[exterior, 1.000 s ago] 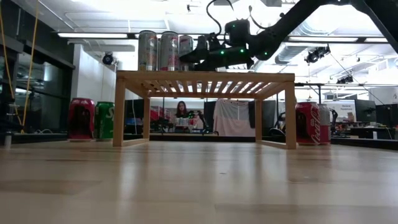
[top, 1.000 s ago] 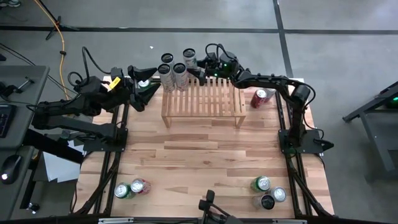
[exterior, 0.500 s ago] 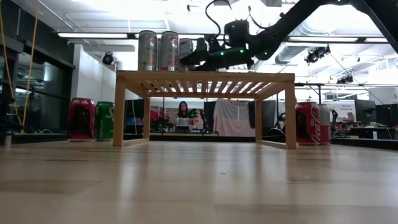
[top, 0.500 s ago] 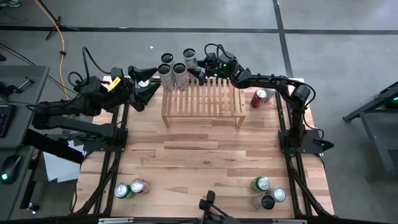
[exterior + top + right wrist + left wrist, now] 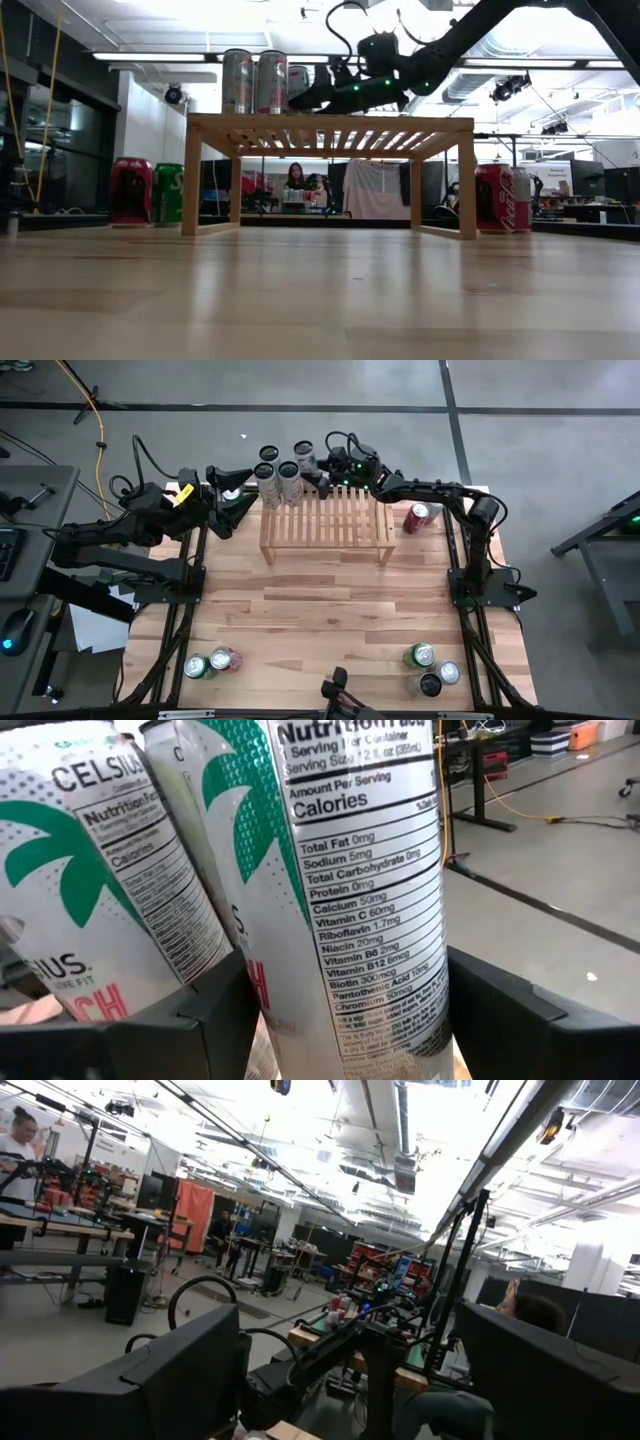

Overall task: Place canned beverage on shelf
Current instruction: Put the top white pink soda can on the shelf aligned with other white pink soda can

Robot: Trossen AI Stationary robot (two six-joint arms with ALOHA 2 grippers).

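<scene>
The light-wood shelf [image 5: 325,520] stands at the table's far middle. Two tall silver cans [image 5: 266,472] [image 5: 289,470] stand upright on the far left of its slatted top, with a third [image 5: 266,455] just behind them. My right gripper [image 5: 314,470] reaches in from the right and is part open around another silver can [image 5: 305,452] beside them. That can fills the right wrist view [image 5: 340,870]. My left gripper [image 5: 235,498] is open and empty, off the shelf's left end. My right gripper has the can's lower body [image 5: 290,1020] between its two fingers [image 5: 210,1020], one on each side. The fingers come level from the table's right. The can stands upright close to the other cans; the gripper hides its base in the low view [image 5: 298,85].
A red can [image 5: 420,517] stands right of the shelf. A red can and a green can [image 5: 130,190] show left of it in the low view. More cans stand at the front left [image 5: 210,662] and front right [image 5: 432,670]. The table's middle is bare wood.
My right gripper has dipped a little at the shelf's far side, beside the cans standing there.
</scene>
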